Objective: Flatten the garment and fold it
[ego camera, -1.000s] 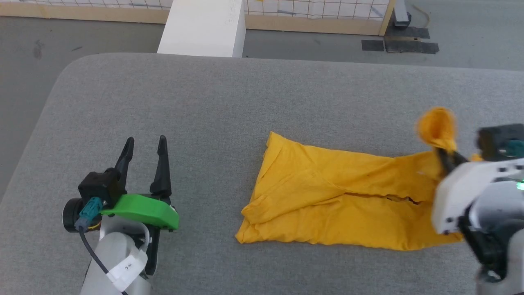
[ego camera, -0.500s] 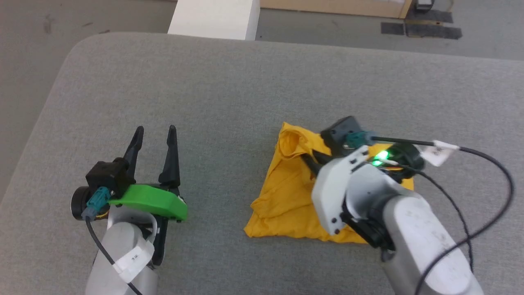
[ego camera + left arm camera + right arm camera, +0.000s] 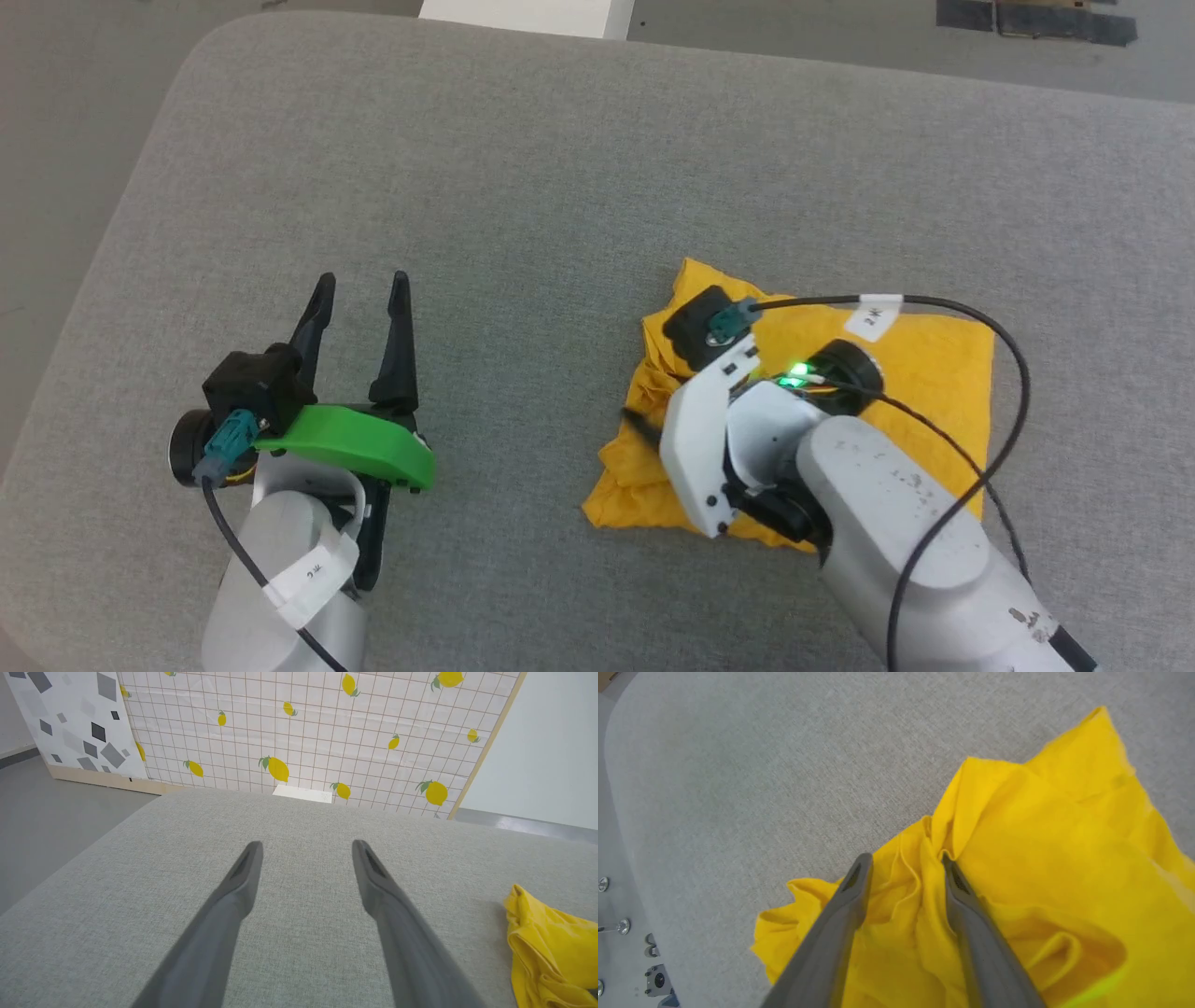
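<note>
R gripper (image 3: 906,865): open, fingers spread over crumpled edge of garment (image 3: 934,355), one fold between them. Garment: bunched on grey cushion (image 3: 560,168), approx. 4 o'clock in head view. L gripper (image 3: 363,280): open, 8 o'clock, well apart from cloth.

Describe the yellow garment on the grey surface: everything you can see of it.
The garment is soft mustard-yellow cloth, plain on every side showing, with no print visible. It lies folded over into a rough square on the grey padded surface, smooth toward the robot's right and bunched into loose rumpled layers at its left edge. The right claw, open, straddles a ridge of those folds, its fingers lying against the cloth.
</note>
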Robot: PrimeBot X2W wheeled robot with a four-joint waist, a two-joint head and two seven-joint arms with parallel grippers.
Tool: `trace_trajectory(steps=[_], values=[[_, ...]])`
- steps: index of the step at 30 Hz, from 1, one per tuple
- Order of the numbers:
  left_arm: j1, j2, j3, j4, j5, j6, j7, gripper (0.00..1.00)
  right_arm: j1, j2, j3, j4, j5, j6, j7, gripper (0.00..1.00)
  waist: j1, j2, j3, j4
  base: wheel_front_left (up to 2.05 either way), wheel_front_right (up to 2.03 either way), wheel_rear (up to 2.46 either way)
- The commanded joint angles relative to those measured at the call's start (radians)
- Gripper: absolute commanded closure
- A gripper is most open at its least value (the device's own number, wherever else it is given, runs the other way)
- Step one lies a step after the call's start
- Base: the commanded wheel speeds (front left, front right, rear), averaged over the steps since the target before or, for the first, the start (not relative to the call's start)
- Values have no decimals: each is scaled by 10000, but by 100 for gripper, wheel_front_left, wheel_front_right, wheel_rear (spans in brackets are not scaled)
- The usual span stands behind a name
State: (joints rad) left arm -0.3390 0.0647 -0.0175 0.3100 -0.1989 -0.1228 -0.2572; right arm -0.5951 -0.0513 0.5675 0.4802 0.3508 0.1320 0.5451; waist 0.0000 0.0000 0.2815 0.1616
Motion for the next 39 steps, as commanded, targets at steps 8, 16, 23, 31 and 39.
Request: trace_trajectory(steps=[8,16,23,31,39], values=[[82,-18,158,-9,128,-67,-45,0,-4,10,-440,-1494,1535,-13,-2198,0,0,0,-438,-386,0,0,0],[466,37,421,-187,252,-66,-45,0,1268,10,-3369,-4243,1273,-13,-4860,0,0,0,-936,-1032,0,0,0],[610,50,459,-280,331,-68,-45,0,2935,10,-5987,-4601,1136,-13,-5309,0,0,0,-1061,-1321,0,0,0],[676,38,434,-277,320,-72,-45,0,4216,10,-6728,-3288,1390,-13,-4563,0,0,0,-1083,-1406,0,0,0],[667,23,334,-224,298,-75,-45,0,4095,10,-6269,-1616,1427,-13,-3491,0,0,0,-1019,-1334,0,0,0]])
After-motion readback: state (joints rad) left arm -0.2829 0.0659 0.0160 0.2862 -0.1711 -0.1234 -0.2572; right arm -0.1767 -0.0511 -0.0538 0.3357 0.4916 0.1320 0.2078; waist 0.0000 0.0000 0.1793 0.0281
